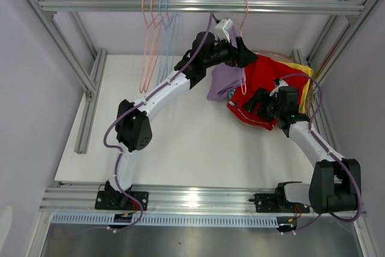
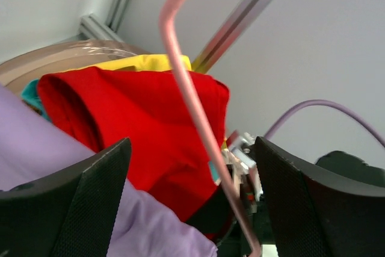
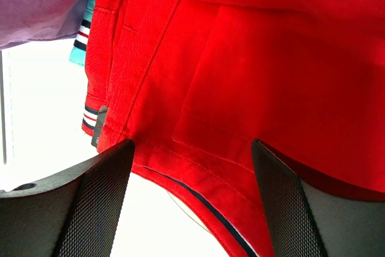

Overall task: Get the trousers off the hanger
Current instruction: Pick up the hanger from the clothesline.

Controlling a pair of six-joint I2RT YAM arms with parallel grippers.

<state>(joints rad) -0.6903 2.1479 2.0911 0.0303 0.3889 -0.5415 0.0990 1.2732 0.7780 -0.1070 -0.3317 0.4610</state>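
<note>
A pink hanger (image 1: 244,16) hangs from the top rail. My left gripper (image 1: 238,45) is up beside it. In the left wrist view the hanger's wire (image 2: 191,97) runs down between the open fingers of the left gripper (image 2: 192,203) without being pinched. Red trousers (image 1: 264,79) drape below it, with lavender trousers (image 1: 224,81) to their left and yellow trousers (image 1: 304,77) behind. A bit of teal trousers (image 3: 79,51) shows at the red pair's edge. My right gripper (image 1: 254,103) is open, and the red waistband (image 3: 204,167) lies between its fingers (image 3: 90,209). I cannot tell whether the red pair hangs on the wire.
Several empty pink and blue hangers (image 1: 155,40) hang at the left end of the rail (image 1: 120,5). A pinkish translucent tub (image 2: 66,55) sits behind the clothes. Frame posts (image 1: 90,82) border the white table (image 1: 180,142) on both sides.
</note>
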